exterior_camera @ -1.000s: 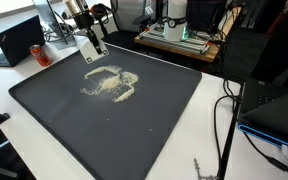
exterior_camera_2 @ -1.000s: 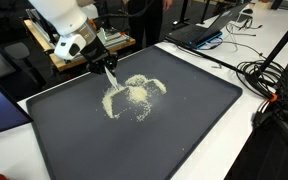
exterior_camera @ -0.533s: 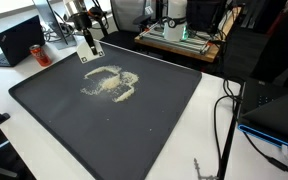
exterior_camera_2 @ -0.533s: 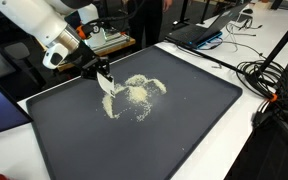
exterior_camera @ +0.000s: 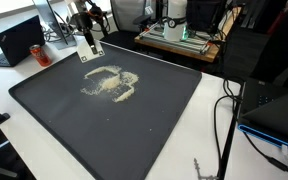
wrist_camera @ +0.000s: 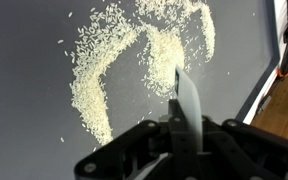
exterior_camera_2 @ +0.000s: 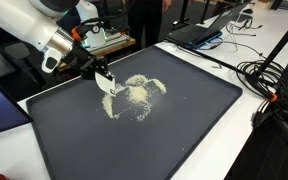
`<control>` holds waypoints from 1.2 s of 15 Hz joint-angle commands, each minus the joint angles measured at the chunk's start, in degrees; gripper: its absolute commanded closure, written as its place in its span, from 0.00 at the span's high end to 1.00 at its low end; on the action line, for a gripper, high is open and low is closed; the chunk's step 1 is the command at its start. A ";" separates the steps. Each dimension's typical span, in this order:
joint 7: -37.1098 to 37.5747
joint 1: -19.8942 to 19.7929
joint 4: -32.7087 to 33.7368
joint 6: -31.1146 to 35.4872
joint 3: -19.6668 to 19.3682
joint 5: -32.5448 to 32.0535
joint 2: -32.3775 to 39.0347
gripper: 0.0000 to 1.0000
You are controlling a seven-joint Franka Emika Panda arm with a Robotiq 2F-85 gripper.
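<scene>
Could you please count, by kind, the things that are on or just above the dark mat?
heap of rice grains: 1
white flat scraper: 1
pincer, shut on the scraper: 1
Total: 3

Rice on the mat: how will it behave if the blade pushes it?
Rice lies as loose separate grains, so it probably spreads and trails rather than moving together. The mat looks flat and smooth, so grains likely slide easily. Strays may slip round the narrow blade.
</scene>
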 commanded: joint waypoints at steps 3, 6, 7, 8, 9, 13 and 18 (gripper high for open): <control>-3.94 -0.78 1.68 -7.16 -1.28 3.86 1.20 0.01; -4.48 -0.82 2.11 -10.01 -2.15 5.14 1.62 0.01; -4.42 -0.67 2.14 -10.34 -2.47 5.52 1.53 0.01; -4.36 -0.51 2.31 -10.50 -2.74 5.87 1.57 0.01; -4.53 -0.48 2.68 -10.90 -2.93 6.22 1.78 0.01; -5.97 -1.30 4.65 -13.81 -3.09 7.70 3.39 0.01; -7.65 -0.20 7.04 -19.56 -4.51 0.48 5.47 0.01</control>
